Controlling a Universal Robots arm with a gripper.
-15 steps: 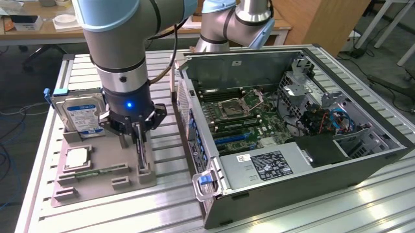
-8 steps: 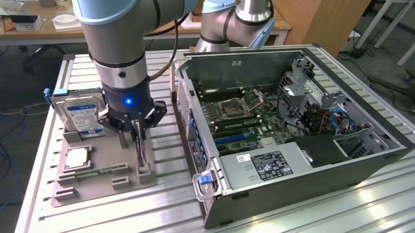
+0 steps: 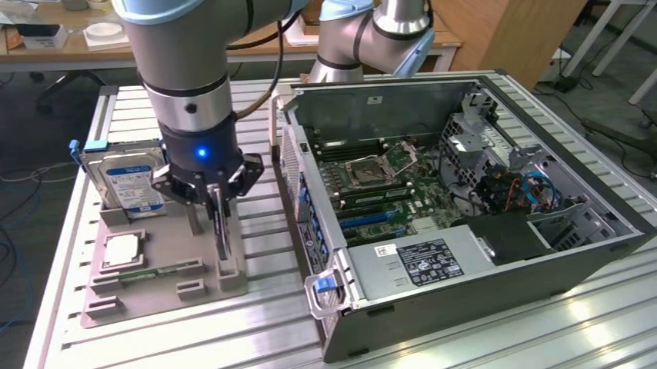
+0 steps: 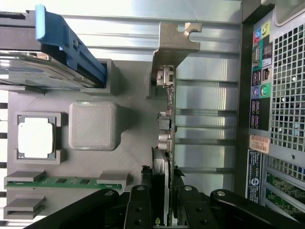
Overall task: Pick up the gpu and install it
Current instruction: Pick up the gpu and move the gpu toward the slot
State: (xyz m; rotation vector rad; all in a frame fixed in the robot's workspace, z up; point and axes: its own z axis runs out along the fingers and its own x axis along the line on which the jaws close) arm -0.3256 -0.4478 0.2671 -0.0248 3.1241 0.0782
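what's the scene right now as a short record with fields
gripper: closed on the upper edge of the gpu
gpu: upright in the gripper, lifted out of the grey holder, not yet installed
in holder: hard drive, cpu, ram stick
computer case: open, on the exterior view's right of the holder
surface: slatted metal table

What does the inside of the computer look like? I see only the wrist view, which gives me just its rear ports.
Observer: The computer case lies on its side, open, with the motherboard facing up.
Operator: Is the gpu lifted already?
Observer: It seems so: the gpu hangs on edge, its lower end clear of the holder block, in the gripper.
Operator: What is that blue-edged thing near it?
Observer: A hard drive, upright, showing a blue label.
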